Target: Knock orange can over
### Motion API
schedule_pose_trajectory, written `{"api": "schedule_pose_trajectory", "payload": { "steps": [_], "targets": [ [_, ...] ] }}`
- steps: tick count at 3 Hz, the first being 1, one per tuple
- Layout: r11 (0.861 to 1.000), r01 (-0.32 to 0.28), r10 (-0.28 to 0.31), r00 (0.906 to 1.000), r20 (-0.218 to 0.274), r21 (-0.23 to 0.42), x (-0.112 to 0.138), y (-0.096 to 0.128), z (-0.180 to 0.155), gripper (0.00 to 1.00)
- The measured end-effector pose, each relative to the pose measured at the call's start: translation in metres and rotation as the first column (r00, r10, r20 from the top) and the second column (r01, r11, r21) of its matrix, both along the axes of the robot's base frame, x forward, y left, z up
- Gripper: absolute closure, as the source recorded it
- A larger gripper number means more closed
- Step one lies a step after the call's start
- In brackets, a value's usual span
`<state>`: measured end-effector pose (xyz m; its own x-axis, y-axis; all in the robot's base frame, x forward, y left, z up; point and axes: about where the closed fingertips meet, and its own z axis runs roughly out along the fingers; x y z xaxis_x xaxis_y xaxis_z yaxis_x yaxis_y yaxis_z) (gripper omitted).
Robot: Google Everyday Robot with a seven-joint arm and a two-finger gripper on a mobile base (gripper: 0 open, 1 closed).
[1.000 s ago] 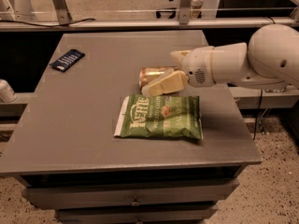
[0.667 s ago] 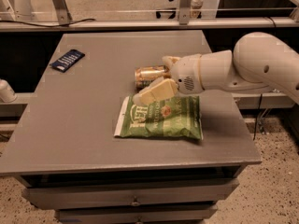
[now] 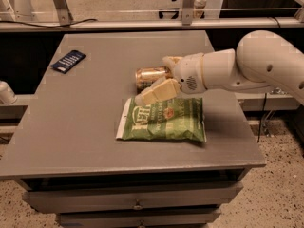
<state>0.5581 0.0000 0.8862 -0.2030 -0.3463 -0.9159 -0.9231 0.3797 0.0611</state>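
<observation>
Moved since earlier: the gripper (image 3: 153,80) has swung a little toward the lower left, so its near finger now reaches out over the top edge of the chip bag; the orange can has hardly shifted.
Orange can (image 3: 148,75): lies on its side at the middle of the table, just above the chip bag in the frame, long axis running left to right; its right end is hidden behind the gripper.
Gripper: centre of the frame, spread wide and straddling the can, not clamped on anything.
Fingers (image 3: 159,91): one cream finger slants below the can toward the lower left, the other shows above the can's right end; whether either touches the can cannot be told.
Arm (image 3: 256,61): white, enters from the right edge and runs across to the middle.
Chip bag (image 3: 164,122): green, flat on the table, below the can and under the lower fingertip.
Dark blue packet (image 3: 68,61): flat in the upper left of the table, well apart from the can.
Table (image 3: 71,127): grey top with a drawer front (image 3: 137,205) beneath at the bottom of the frame.
Pale cylinder (image 3: 4,93): at the left edge of the frame, off the table top.
</observation>
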Motion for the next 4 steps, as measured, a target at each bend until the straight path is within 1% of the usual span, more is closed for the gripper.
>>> {"api": "schedule_pose_trajectory", "payload": {
  "steps": [2,3,4],
  "targets": [
    [1.0,0.005,-0.005,0.9973,0.074,-0.001,0.021,-0.002,0.02,0.0],
    [1.0,0.007,-0.007,0.9953,0.096,-0.006,0.028,-0.004,0.026,0.0],
    [0.999,0.006,-0.001,0.9905,0.137,-0.035,0.039,-0.022,0.035,0.0]
  ]
}}
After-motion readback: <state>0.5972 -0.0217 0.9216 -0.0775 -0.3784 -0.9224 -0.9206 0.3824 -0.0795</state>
